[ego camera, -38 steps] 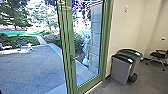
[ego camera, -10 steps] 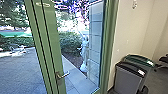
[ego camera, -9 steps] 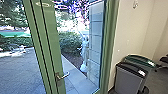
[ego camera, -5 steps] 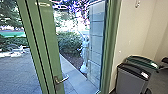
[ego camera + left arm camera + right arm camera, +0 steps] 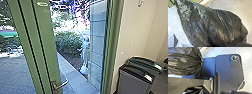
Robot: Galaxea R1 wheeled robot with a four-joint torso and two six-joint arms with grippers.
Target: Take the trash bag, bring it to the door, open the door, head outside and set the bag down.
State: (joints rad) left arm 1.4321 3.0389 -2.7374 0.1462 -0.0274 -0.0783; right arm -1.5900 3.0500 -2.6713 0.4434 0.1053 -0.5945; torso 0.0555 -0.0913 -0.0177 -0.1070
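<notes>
1. left of the green door there's the paved yard, so that's where the bag should end up. can't tell if the door is latched. if it is and the base just rolls on, it'll bump the frame.
2. the lever handle sits low on the green door. my worry: an arm reaching for it gets crowded by the bag, misses or slips off, and the door doesn't budge.
3. just right of the green door, the gray bin and the green-lidded bin stand by the wall. turn too wide that way and the base or an arm could clip one.
4. the black trash bag is right up close to the left wrist, on the robot's side of the green door. thin plastic, so it could snag on the frame edge and rip, or drag if carried too low. can't tell if it's off the floor.
5. left hand: wrist is held in close over the bag. i'd guess it's carrying it, but i honestly can't tell whether it's clenched on the plastic.
6. right hand: wrist is near the robot's base, bag close by, not up at the green door's handle. clenched or released, can't tell.
</notes>
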